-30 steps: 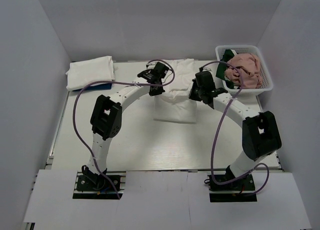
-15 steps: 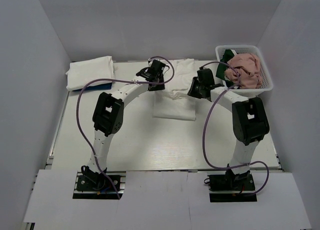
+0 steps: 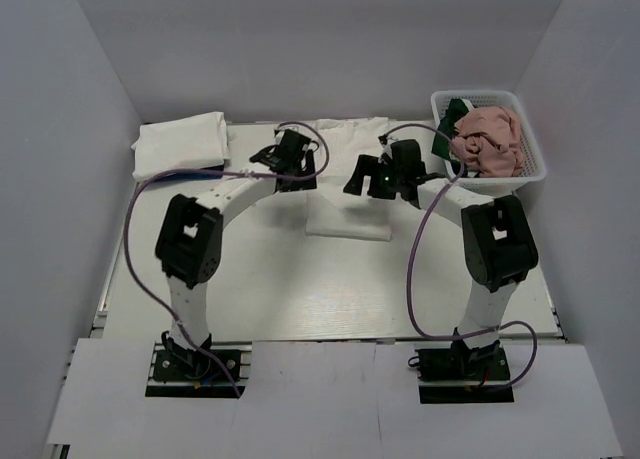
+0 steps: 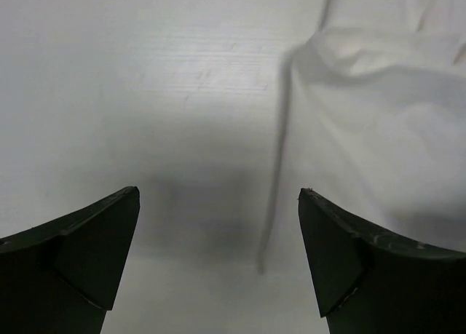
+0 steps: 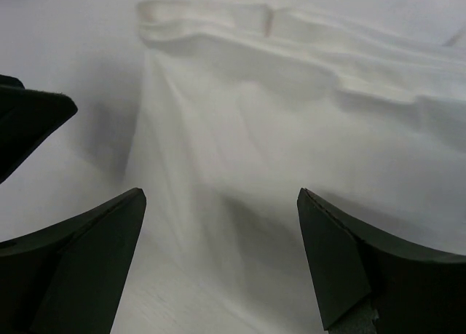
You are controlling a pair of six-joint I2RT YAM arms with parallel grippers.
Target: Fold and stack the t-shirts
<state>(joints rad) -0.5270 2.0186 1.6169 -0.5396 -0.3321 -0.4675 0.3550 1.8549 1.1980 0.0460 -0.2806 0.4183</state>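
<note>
Left end effector [image 4: 218, 199], right end effector [image 5: 220, 197] spread wide, empty; white t-shirt [image 3: 346, 220] on white table [image 3: 260, 274], grey walls [image 3: 300, 49]

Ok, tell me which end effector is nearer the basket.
Right. The right end effector hangs left of the basket, over the white shirt; the left end effector is farther left, beside the shirt's other edge.

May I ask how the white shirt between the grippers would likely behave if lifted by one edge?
The shirt would probably droop and unfold, since it lies in soft creases and folds. It looks thin, so likely light. Pushed over the smooth table, it may bunch up rather than slide whole.
</note>
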